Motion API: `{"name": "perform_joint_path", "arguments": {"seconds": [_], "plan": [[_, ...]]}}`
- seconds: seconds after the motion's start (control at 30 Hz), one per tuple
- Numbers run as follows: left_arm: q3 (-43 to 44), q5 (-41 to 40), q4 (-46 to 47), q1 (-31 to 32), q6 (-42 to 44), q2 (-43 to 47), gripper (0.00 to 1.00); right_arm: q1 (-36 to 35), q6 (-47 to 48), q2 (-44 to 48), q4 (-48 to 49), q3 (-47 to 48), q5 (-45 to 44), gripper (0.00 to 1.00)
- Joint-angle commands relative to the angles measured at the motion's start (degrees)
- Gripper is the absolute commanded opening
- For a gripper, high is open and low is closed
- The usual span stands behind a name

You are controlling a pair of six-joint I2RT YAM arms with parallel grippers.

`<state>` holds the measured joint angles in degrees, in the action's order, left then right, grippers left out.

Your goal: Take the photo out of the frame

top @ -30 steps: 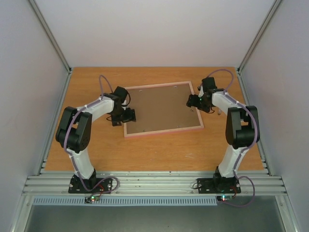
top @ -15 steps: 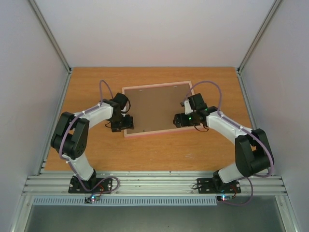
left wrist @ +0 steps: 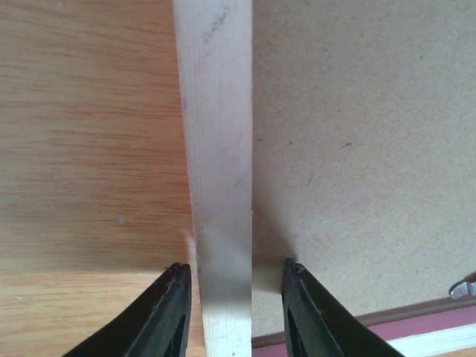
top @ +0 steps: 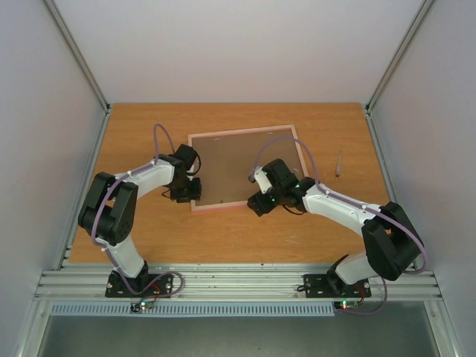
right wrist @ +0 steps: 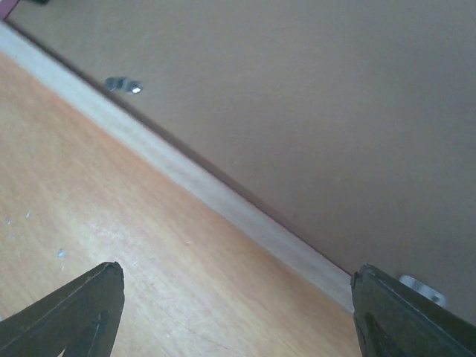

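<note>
The frame (top: 239,132) lies face down on the table, its light wood rails around a brown backing board (top: 230,167). The photo is hidden beneath that board. My left gripper (top: 186,195) straddles the frame's left rail (left wrist: 216,149) near the front corner. Its left finger (left wrist: 175,305) sits against the rail's outer side, and its right finger (left wrist: 301,305) stands on the board a small gap off the rail, so the left gripper (left wrist: 236,297) is open. My right gripper (top: 257,205) hovers wide open over the near rail (right wrist: 223,201), right gripper (right wrist: 238,312) holding nothing.
A thin pen-like tool (top: 338,161) lies on the table right of the frame. Small metal tabs (right wrist: 123,85) sit on the backing board along the rails. Grey walls stand close on both sides of the table (top: 149,238).
My right arm swung from the frame's right rail across to its near rail, and the thin tool now shows where it was. My left gripper's jaws narrowed around the left rail.
</note>
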<state>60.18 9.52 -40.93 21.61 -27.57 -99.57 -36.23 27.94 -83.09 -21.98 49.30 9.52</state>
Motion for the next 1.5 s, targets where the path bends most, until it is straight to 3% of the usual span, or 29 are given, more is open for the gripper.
{"name": "perform_joint_path", "arguments": {"seconds": [0.0,0.27,0.57,1.17,1.47], "plan": [[-0.9,-0.9,2.4,0.2,0.4,0.0,0.32,-5.6,9.0,-1.1,0.7,0.7,-6.7,0.84],[0.1,-1.1,1.1,0.2,1.1,1.2,0.19,-14.9,15.6,-3.5,4.1,-1.3,-22.2,0.83],[0.4,-1.4,-0.9,0.2,1.7,3.7,0.07,-18.6,19.0,-8.8,7.5,-0.7,-31.4,0.81],[2.0,-1.1,-5.3,0.2,2.8,7.9,0.04,-22.5,26.8,-19.5,26.1,-2.8,-45.9,0.80],[3.5,-0.6,-7.2,0.2,3.5,8.3,0.04,-22.5,32.9,-23.9,35.3,-4.3,-48.4,0.78]]}}
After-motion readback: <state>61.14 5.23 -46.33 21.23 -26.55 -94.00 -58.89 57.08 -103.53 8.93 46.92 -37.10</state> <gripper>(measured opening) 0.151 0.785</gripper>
